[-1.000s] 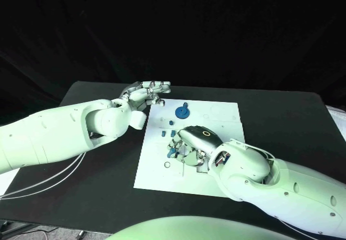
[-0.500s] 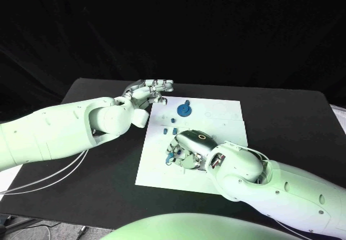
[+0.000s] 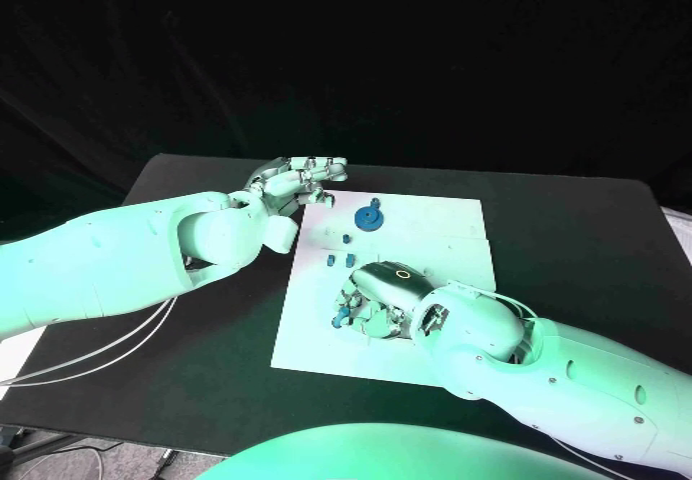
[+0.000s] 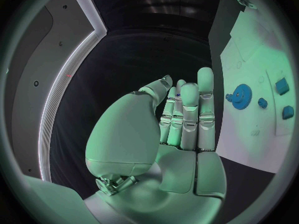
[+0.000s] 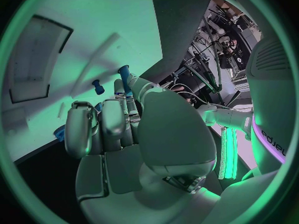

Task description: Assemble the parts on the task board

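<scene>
**Head view.** Black table [image 3: 577, 230]: matte top spanning the middle of the frame, far edge running across just above centre, far-left corner at upper left, near edge slanting along the lower left. Black backdrop [image 3: 433, 80]: unlit, folded cloth filling the upper third behind the table. Thin pale cables [image 3: 90, 362]: several strands looping over the table's left part, lower left of the frame. Pale flat object [image 3: 678, 232]: just past the table's right edge, cut off by the frame; its kind cannot be told.
</scene>
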Robot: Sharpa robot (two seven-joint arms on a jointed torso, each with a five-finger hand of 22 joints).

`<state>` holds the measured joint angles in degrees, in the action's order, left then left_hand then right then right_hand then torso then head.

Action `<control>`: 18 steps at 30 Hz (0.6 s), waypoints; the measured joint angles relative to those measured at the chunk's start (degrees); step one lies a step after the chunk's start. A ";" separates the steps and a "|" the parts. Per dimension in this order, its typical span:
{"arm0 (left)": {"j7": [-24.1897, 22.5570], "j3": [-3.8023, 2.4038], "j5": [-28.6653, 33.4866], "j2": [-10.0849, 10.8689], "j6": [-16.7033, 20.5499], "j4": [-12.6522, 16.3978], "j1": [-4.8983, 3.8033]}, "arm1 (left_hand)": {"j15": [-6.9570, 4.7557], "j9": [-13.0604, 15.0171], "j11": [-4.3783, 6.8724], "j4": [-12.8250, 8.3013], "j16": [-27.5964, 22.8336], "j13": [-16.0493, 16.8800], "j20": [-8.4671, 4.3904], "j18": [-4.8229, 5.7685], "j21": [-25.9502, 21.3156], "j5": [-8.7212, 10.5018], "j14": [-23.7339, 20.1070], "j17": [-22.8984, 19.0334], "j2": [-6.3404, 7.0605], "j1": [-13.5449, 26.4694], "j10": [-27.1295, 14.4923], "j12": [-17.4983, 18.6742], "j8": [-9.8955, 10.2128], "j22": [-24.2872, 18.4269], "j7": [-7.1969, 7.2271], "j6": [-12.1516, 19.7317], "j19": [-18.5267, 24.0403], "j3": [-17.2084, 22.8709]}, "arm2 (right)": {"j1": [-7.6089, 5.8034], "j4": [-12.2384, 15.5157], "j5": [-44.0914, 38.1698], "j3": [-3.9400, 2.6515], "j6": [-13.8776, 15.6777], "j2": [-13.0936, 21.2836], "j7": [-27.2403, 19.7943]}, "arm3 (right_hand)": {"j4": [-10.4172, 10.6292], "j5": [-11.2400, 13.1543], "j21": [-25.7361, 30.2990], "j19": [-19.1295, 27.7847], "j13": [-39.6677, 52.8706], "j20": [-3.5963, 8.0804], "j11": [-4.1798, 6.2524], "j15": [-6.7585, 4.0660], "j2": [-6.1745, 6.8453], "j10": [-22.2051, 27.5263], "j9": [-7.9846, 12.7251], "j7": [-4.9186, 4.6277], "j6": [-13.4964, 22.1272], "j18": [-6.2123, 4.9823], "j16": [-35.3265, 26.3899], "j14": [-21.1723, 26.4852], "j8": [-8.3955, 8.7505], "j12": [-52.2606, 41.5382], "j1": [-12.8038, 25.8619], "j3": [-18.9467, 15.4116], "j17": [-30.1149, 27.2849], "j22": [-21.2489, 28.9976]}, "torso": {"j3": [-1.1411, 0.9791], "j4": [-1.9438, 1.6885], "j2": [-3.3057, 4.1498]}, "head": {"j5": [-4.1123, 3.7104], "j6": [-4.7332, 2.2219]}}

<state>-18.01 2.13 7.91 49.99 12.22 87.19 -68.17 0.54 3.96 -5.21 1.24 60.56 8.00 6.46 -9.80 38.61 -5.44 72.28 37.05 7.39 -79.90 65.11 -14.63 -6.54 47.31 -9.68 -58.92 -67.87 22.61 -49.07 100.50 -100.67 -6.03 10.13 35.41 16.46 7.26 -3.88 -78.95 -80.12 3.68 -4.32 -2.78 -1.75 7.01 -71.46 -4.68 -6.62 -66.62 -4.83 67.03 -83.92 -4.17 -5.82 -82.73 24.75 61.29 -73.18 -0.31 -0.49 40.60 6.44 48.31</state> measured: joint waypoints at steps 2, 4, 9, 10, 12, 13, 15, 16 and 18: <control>0.01 0.00 0.00 0.01 -0.01 0.00 0.01 | 0.00 0.00 0.00 0.00 0.00 0.00 0.00 -0.01 0.00 0.00 0.00 0.00 0.00 0.00 0.00 0.00 0.00 0.00 0.00 0.00 0.00 0.00 | 0.00 -0.02 -0.20 0.01 -0.16 -0.05 0.04 | 0.00 0.00 0.00 0.00 0.03 0.00 0.00 0.00 0.00 0.00 0.00 -0.01 0.01 0.00 0.00 0.00 0.02 0.00 0.00 0.00 0.00 0.00 | 0.01 0.00 0.00 | -0.01 0.01; 0.01 0.00 0.00 0.02 -0.02 0.01 0.01 | 0.00 0.00 0.00 0.00 0.00 0.00 0.00 -0.01 0.00 0.00 0.00 0.00 0.00 0.00 0.00 0.00 0.00 0.00 0.00 0.00 0.00 0.00 | -0.02 -0.04 -0.54 0.01 -0.38 -0.18 0.10 | 0.00 0.00 0.00 0.00 0.06 0.00 0.00 0.00 0.00 0.00 0.01 -0.01 0.02 0.00 0.00 0.00 0.09 0.00 0.00 0.00 0.00 0.00 | 0.01 0.00 -0.01 | -0.01 0.04; 0.03 0.00 0.00 0.04 -0.04 0.02 0.01 | 0.00 0.00 0.00 0.00 0.00 0.03 0.00 0.00 0.00 0.00 0.00 0.00 0.00 0.00 0.00 0.00 0.00 0.00 0.00 0.00 0.00 0.00 | -0.08 -0.09 -1.78 0.42 -0.80 -0.69 0.35 | 0.00 0.01 0.00 0.00 0.07 0.00 -0.17 0.00 0.00 -0.16 0.02 -0.04 0.06 0.00 0.00 0.00 0.12 0.00 0.00 0.00 0.00 0.00 | 0.01 0.00 0.00 | -0.02 0.09; 0.03 0.00 0.00 0.04 -0.04 0.03 0.01 | 0.01 0.00 0.00 0.00 0.00 0.05 0.00 -0.01 0.00 0.00 0.00 0.00 0.00 0.00 0.00 0.00 0.00 0.00 0.00 0.00 0.00 0.00 | -0.09 -0.09 -2.07 0.50 -0.85 -0.80 0.42 | 0.00 0.01 0.00 0.00 0.07 0.00 -0.17 0.00 0.00 -0.17 0.02 -0.03 0.08 -0.01 0.00 0.00 0.12 0.00 0.00 0.00 0.00 0.00 | 0.02 0.00 0.00 | -0.02 0.09; 0.04 0.00 0.00 0.05 -0.05 0.03 0.01 | 0.00 0.00 0.00 0.00 0.00 0.05 0.00 -0.01 0.00 0.00 0.00 0.00 0.00 0.00 0.00 0.00 0.00 0.00 0.00 0.00 0.00 0.00 | -0.11 -0.09 -2.71 0.68 -0.92 -1.06 0.59 | 0.00 0.01 0.00 0.03 0.07 -0.03 -0.27 0.00 0.00 -0.26 0.04 -0.08 0.04 0.00 0.00 0.00 0.21 -0.01 0.00 -0.01 -0.01 0.02 | 0.01 0.00 0.00 | -0.02 0.12; 0.04 0.00 0.00 0.05 -0.06 0.03 0.01 | 0.01 0.00 0.00 0.00 0.00 0.05 0.00 0.00 0.00 0.00 0.00 0.01 0.00 0.00 0.00 0.00 0.00 0.00 0.00 0.00 0.00 0.00 | -0.11 -0.08 -2.97 0.74 -0.95 -1.15 0.67 | 0.00 0.02 0.00 0.16 0.07 -0.16 -0.27 0.00 0.00 -0.26 0.05 -0.13 -0.01 0.00 0.00 0.00 0.19 -0.01 0.00 0.00 -0.06 0.08 | 0.02 -0.02 0.00 | -0.02 0.15; 0.05 0.00 0.00 0.06 -0.07 0.04 0.02 | 0.01 0.00 0.00 0.00 0.00 0.05 0.00 -0.01 0.00 0.00 0.00 0.01 0.00 0.00 0.00 0.00 0.00 0.00 0.00 0.00 0.00 0.00 | -0.11 -0.06 -3.53 0.83 -1.02 -1.31 0.84 | 0.00 -0.12 0.00 0.22 0.08 -0.22 -0.29 0.00 0.01 -0.27 0.05 -0.18 -0.06 0.00 0.00 0.00 0.06 -0.02 0.00 -0.01 -0.07 0.09 | 0.02 -0.03 0.00 | -0.02 0.17; 0.06 0.00 0.00 0.06 -0.07 0.04 0.02 | 0.01 0.00 0.00 0.00 0.00 0.05 0.00 -0.01 0.00 0.00 0.00 0.01 0.00 0.00 0.00 0.00 0.00 0.00 0.00 0.00 0.00 0.00 | -0.12 -0.06 -3.75 0.87 -1.05 -1.38 0.91 | 0.00 -0.15 0.00 0.22 0.09 -0.22 -0.49 0.00 0.00 -0.07 0.04 -0.19 -0.05 0.00 0.00 0.00 0.06 0.04 0.00 -0.01 -0.13 0.16 | 0.02 -0.03 0.00 | -0.02 0.17; 0.06 0.00 0.00 0.08 -0.07 0.04 0.02 | 0.01 0.00 0.00 0.00 0.00 0.04 0.00 -0.01 0.00 0.00 0.00 0.01 0.00 0.00 0.00 0.00 0.00 0.00 0.00 0.00 0.00 0.00 | -0.12 -0.06 -4.09 0.94 -1.09 -1.50 1.03 | 0.00 -0.24 0.09 0.34 0.08 -0.34 -0.76 0.26 0.02 0.20 0.04 -0.48 0.24 0.00 0.00 -0.22 0.05 0.56 0.02 -0.01 -0.32 0.38 | 0.02 -0.04 0.00 | -0.01 0.18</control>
<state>-17.95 2.14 7.91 50.07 12.15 87.24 -68.15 0.55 3.95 -5.21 1.24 60.56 8.05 6.46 -9.81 38.61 -5.44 72.28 37.05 7.39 -79.90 65.11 -14.63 -6.54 47.32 -9.68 -58.92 -67.87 22.62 -49.19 100.45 -104.76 -5.09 9.03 33.91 17.48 7.27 -4.12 -78.86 -79.78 3.76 -4.65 -3.54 -1.49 7.03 -71.26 -4.64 -7.10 -66.37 -4.84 67.02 -84.14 -4.12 -5.27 -82.71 24.75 60.97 -72.80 -0.30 -0.53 40.60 6.43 48.49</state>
